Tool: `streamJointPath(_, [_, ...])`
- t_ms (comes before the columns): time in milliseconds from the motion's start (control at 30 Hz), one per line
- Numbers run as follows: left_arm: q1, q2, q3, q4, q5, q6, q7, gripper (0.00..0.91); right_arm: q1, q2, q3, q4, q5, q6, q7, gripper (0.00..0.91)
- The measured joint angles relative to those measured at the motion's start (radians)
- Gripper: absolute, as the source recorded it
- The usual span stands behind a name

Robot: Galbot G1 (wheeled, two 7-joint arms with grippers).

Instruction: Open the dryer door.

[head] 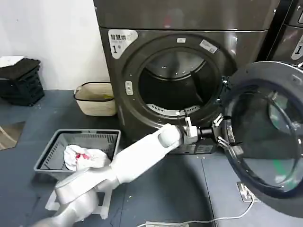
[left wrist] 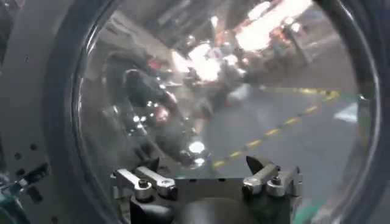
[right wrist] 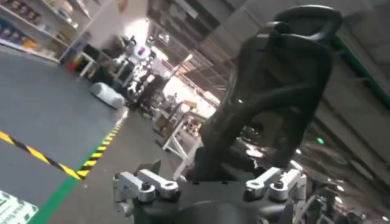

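A dark grey dryer (head: 184, 71) stands open, its round drum mouth (head: 177, 85) exposed. The dryer door (head: 265, 137), a large round porthole with a wide ring around dark tinted glass, has swung out to the right of the machine and shows its inner face. The left gripper (head: 226, 135) is at the end of a long white arm that reaches up across the floor from the lower left. It sits right at the door's near rim, between the drum mouth and the glass, with its fingers spread wide and touching or almost touching the rim. In the left wrist view the same gripper (left wrist: 207, 178) holds nothing between its two spread fingers (left wrist: 149, 181), and the door's curved glass (left wrist: 231, 91) lies directly ahead of it, very close.

The right gripper (right wrist: 210, 182) points away into the room, fingers wide apart and empty.

Behind and to the left of the left gripper, a grey laundry basket (head: 78, 151) with white cloth sits on the floor, and a cream tub (head: 96, 98) stands beside the dryer.
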Motion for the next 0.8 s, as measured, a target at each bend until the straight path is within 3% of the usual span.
streamJointPath(567, [-0.033,-0.069,-0.006,0.105,0.039,0.009,-0.015,0.907,-0.004,0.028,0.013,0.031,-0.003,0.009,-0.011,0.907])
streamJointPath(800, [-0.041,-0.068,-0.011,0.134,0.075,0.053,-0.06,0.907,-0.004,0.038,0.007,0.047,-0.003,0.016,-0.016,0.907])
